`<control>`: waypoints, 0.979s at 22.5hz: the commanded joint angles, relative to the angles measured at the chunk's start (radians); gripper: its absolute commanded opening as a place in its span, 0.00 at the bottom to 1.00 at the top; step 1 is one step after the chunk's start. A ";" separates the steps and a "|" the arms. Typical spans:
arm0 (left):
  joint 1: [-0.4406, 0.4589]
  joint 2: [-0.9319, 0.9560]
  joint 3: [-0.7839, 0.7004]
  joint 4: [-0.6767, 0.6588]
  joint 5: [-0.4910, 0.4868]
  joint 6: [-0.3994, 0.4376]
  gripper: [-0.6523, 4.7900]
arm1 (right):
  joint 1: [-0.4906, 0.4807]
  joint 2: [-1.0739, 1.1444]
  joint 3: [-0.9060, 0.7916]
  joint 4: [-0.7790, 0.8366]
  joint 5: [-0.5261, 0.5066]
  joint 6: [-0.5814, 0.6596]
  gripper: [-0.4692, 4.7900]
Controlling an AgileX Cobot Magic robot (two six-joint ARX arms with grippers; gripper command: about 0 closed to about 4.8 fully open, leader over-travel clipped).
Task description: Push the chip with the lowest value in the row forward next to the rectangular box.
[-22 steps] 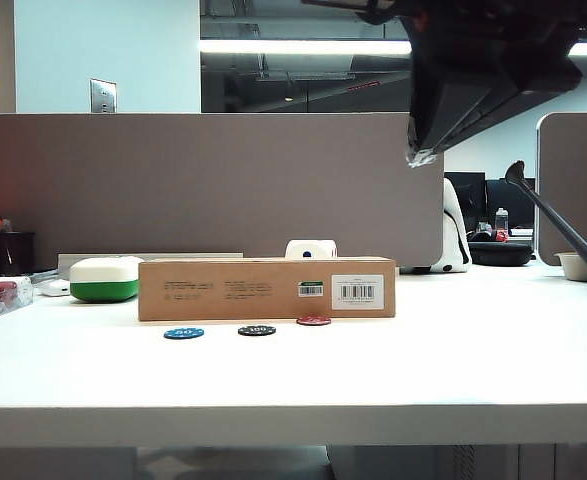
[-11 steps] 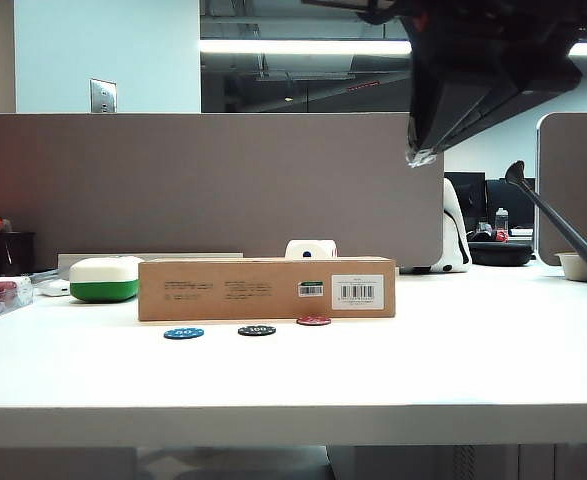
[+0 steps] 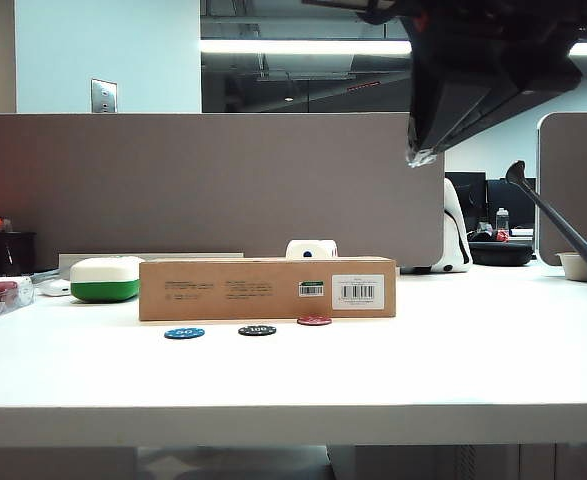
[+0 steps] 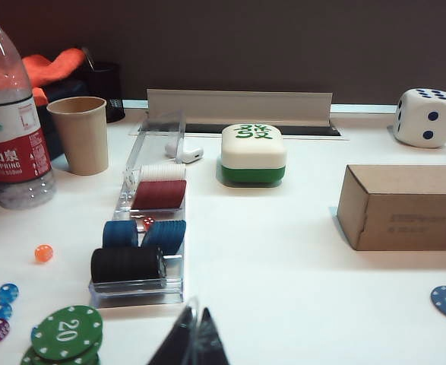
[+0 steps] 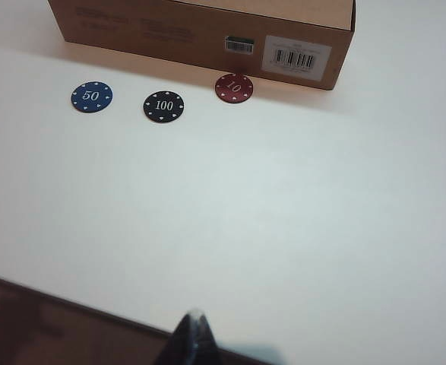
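The red chip (image 5: 233,87), marked 10, is seen lying flat on the white table (image 5: 298,220), just beside the front face of the rectangular box (image 5: 200,34) and below its white barcode label (image 5: 297,58); whether chip and box touch cannot be told. In the exterior view the chip (image 3: 314,320) lies at the foot of the box (image 3: 266,288), nearer to it than the other two chips.

The right gripper (image 5: 194,342) is held high above the table, well apart from the chip, which lies far ahead of its tips. Its fingertips are seen pressed together into a single dark point, with nothing between them. The black chip (image 5: 164,106) marked 100 and the blue chip (image 5: 92,96) marked 50 lie ahead of this gripper too, further from the box than the red chip.

The left gripper (image 4: 192,346) is also raised clear of the table, its tips closed on each other and holding nothing. Ahead of it a clear chip rack (image 4: 148,228) is seen with rows of white, red, blue and black chips. A green chip (image 4: 66,333) marked 20 lies just beside the gripper. A white-and-green case (image 4: 253,154) and a white die (image 4: 427,116) stand further ahead, with the end of the box (image 4: 401,207) off to one side
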 commanded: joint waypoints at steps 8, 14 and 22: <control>0.000 0.000 0.004 0.020 0.004 -0.022 0.11 | 0.002 -0.003 0.003 0.004 0.008 0.003 0.08; 0.000 0.000 0.004 0.020 0.004 -0.022 0.11 | 0.002 -0.003 0.003 0.004 0.008 0.003 0.08; 0.000 0.000 0.004 0.020 0.004 -0.022 0.11 | 0.002 -0.023 0.003 0.001 0.011 -0.008 0.08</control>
